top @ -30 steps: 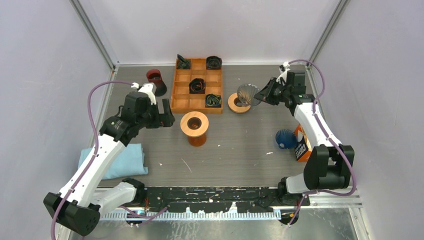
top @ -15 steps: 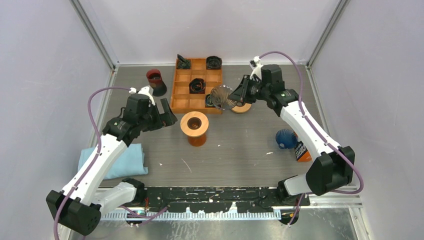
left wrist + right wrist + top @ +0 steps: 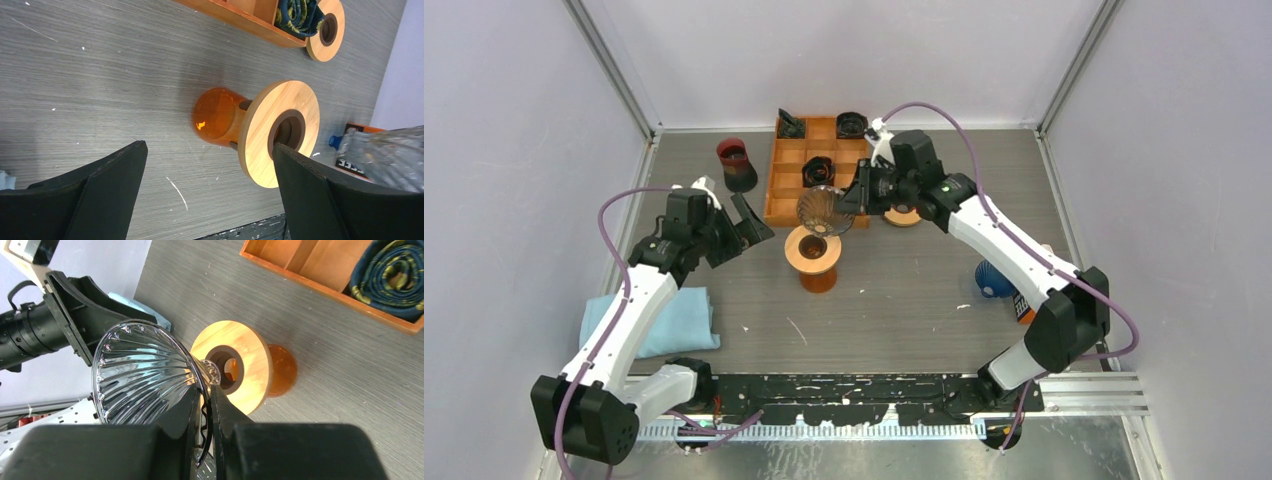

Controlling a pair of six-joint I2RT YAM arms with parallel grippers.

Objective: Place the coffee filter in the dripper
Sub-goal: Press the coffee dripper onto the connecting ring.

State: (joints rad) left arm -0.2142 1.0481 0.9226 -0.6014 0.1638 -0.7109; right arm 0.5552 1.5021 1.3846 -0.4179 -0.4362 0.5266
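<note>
As R gripper [image 3: 205,410], clamped on dripper [image 3: 140,365] rim, has swung it above the stand [image 3: 255,357], seat it first; L gripper [image 3: 208,145] waits, fingers wide apart.

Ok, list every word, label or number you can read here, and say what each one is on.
White lettering on the black panel of the orange and black box: partly hidden behind the glass dripper and too blurred to read.
No other text, number or sign is readable in any view.
</note>
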